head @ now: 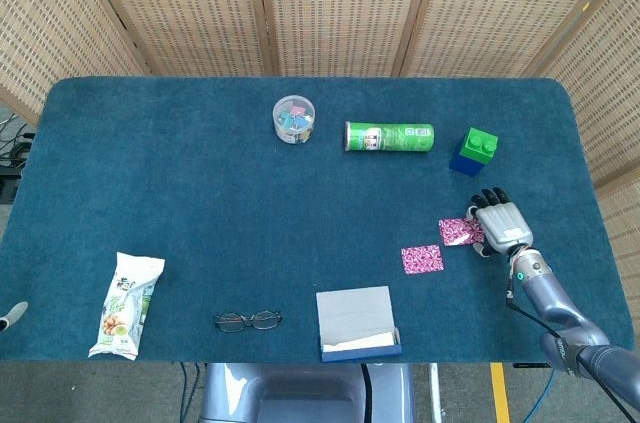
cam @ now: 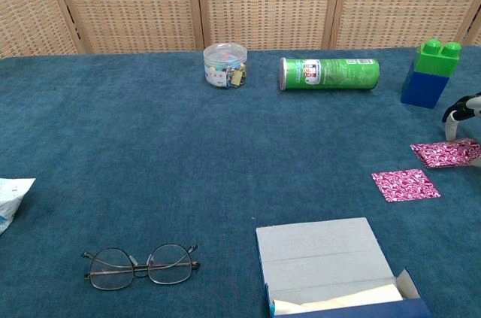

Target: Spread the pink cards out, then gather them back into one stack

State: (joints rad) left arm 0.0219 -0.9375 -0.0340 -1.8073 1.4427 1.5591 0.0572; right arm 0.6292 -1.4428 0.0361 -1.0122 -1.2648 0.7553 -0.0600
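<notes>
Resting fingers-down on the edge of one pink card (head: pixel 458 231), the right hand (head: pixel 499 225) holds nothing that I can tell. Another pink card (head: pixel 422 259) lies apart; green-and-blue block (head: pixel 474 150) just beyond, grey box (head: pixel 358 322) nearer.

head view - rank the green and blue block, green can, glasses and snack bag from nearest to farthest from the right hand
From the right hand:
1. Green and blue block, just beyond the hand, toward the far edge.
2. Green can, lying on its side, farther left.
3. Glasses, near edge, left of centre.
4. Snack bag, far left.
</notes>
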